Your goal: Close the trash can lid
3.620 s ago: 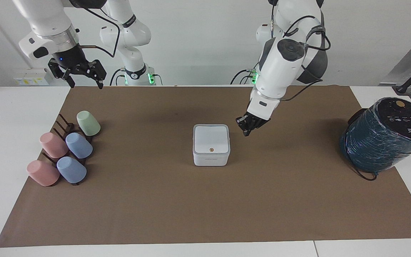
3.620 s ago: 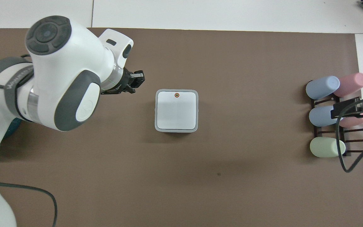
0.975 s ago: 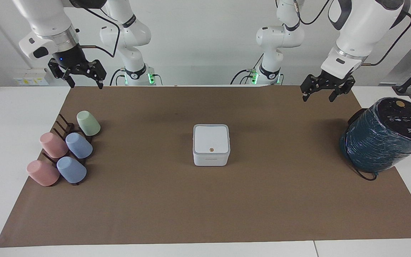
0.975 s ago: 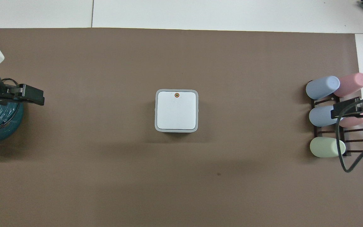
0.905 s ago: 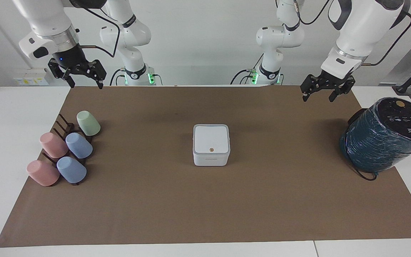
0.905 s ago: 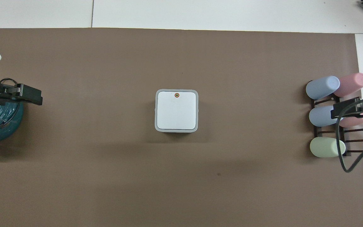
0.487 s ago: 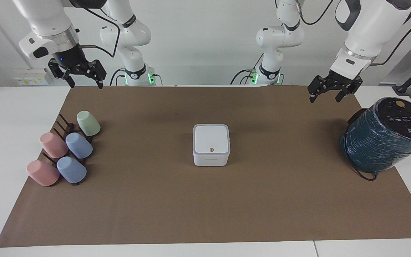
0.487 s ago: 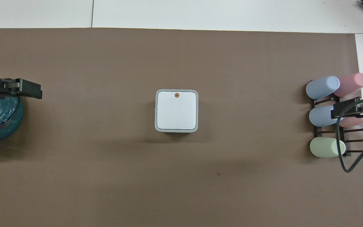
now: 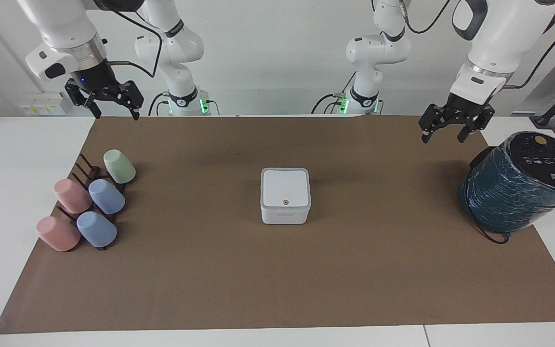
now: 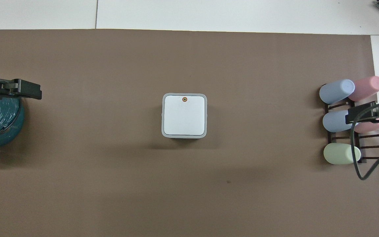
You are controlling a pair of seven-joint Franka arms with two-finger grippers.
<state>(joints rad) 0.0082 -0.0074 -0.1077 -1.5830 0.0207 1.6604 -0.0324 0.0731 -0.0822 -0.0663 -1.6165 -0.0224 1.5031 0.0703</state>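
Observation:
The small white square trash can [image 9: 284,214] stands on the middle of the brown mat; it also shows in the overhead view [image 10: 184,136]. Its white lid [image 9: 285,187] with grey rim and orange dot lies flat and closed on it, as the overhead view [image 10: 184,115] also shows. My left gripper [image 9: 443,137] is open and empty, raised over the mat's edge near the left arm's end, by the teal cylinder; its tip shows in the overhead view [image 10: 28,89]. My right gripper [image 9: 117,114] is open and empty, raised and waiting over the cup rack's end of the table, also in the overhead view [image 10: 357,115].
A large dark teal wrapped cylinder [image 9: 518,183] stands at the left arm's end of the table. A dark rack [image 9: 87,176] with several pastel cups [image 9: 106,196] lies at the right arm's end. The brown mat [image 9: 277,270] covers the table.
My left arm has pulled away from beside the trash can, risen and swung to the teal cylinder's end of the table, its gripper now open. The lid stays closed. The right arm has not moved.

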